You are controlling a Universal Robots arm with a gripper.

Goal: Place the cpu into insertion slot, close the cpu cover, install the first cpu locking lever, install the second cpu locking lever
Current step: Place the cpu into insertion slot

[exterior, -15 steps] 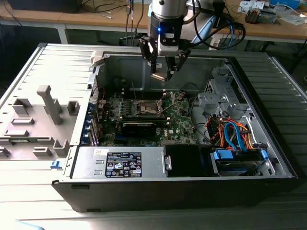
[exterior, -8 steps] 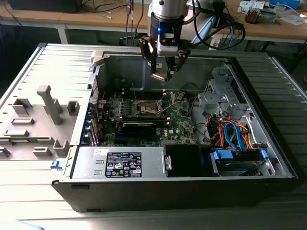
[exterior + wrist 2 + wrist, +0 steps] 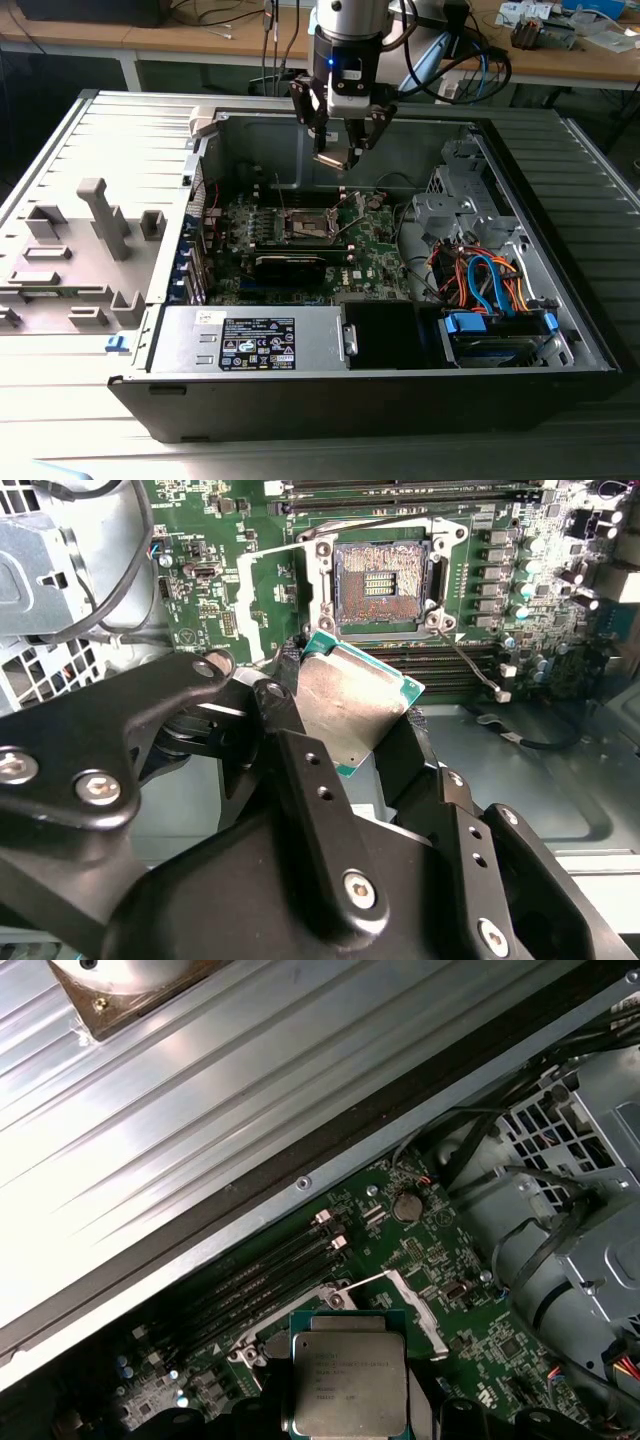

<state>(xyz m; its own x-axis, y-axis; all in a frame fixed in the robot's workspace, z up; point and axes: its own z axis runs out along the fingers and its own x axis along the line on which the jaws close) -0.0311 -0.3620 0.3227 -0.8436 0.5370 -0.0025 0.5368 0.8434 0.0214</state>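
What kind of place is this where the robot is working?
Probably a robotics lab or electronics workshop. An opened computer case lies on a ribbed metal table, the arm's end effector holds a cpu above the green board, and cluttered wooden desks stand behind.

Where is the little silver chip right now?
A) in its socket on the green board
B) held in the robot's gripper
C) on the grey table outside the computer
B: the gripper grips the cpu by its edges, while the insertion slot shows bare pins.
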